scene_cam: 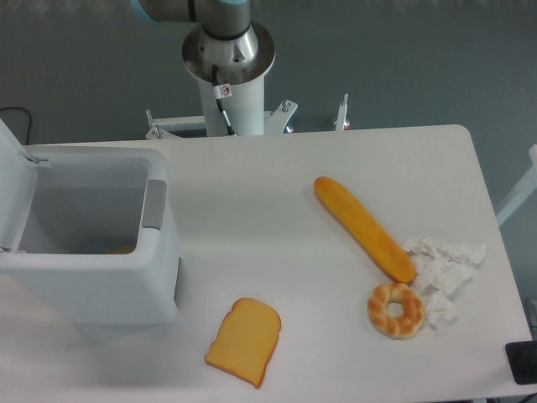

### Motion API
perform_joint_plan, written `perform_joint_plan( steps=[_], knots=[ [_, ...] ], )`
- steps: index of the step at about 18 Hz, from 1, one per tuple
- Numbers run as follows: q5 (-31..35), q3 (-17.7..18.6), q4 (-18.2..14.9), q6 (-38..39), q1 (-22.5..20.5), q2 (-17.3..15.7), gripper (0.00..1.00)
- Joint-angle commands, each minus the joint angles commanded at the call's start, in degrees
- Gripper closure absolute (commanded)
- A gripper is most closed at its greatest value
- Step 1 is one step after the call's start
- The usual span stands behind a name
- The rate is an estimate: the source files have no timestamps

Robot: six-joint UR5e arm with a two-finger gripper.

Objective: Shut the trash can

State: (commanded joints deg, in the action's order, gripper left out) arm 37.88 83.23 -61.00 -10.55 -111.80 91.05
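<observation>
The trash can (92, 285), a large white boxy bin, stands open at the left of the table. Its flat lid (12, 180) is tilted up at the far left edge of the view, and a grey latch (153, 204) sits on its right rim. Something yellow shows low inside the bin. Only the arm's base column (226, 75) and a bit of an upper joint at the top are visible. The gripper is out of view.
A long baguette (363, 227) lies diagonally at the right. Below it are a bagel (394, 310) and crumpled white paper (442, 271). A slice of toast (244, 340) lies near the front edge, right of the bin. A dark object (523, 363) sits at the lower right corner.
</observation>
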Motion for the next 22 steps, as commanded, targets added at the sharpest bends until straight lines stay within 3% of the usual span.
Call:
perform_joint_plan(
  steps=[22],
  knots=[
    [0.3, 0.5, 0.0, -0.4, 0.8, 2.2, 0.0]
  ],
)
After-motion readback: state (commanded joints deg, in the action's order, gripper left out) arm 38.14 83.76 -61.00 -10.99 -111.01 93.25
